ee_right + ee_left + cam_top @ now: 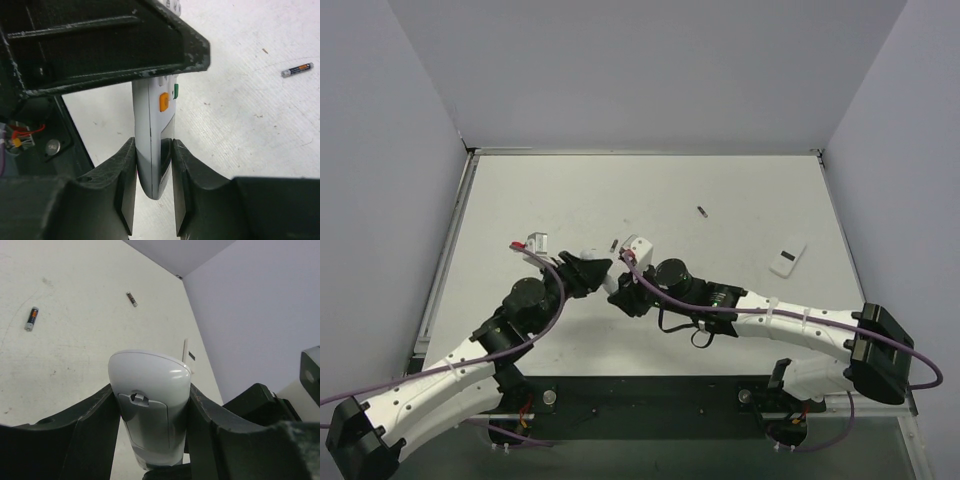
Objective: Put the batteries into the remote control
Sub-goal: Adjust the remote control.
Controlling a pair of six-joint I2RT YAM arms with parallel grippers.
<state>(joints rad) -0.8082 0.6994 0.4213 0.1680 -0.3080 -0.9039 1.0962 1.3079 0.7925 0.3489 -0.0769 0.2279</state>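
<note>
**Inspector:** Where is the slim white plastic remote control (149,375) sitting?

**Examiner:** Between the two arms, near the middle of the counter (570,195), and it appears lifted. The left fingers (95,430) are pressing its two side edges, with the plain back facing that wrist. The right fingers (125,185) are pinching the other end across its thickness, next to the orange button (163,101). The right pair is standing narrow, the left about half open, and both are touching the plastic.

**Inspector:** Its long axis?

**Examiner:** Running from one pair of fingers to the other, so each arm is holding one end.

**Inspector:** And the cells?

**Examiner:** Both are lying loose on the counter. The nearer battery (614,245), a thin dark cylinder with metal ends, is resting just beyond the fingers. The farther battery (702,211), of the same kind, is lying well apart, back and towards the right arm's side.

**Inspector:** Arm pose?

**Examiner:** Both arms are reaching forward and bending inward, wrists meeting at the centre.

**Inspector:** Finding?

**Examiner:** With both holding the remote, neither is free to pick up a cell. In my judgement one must let go, and the left arm is the better placed.
</note>
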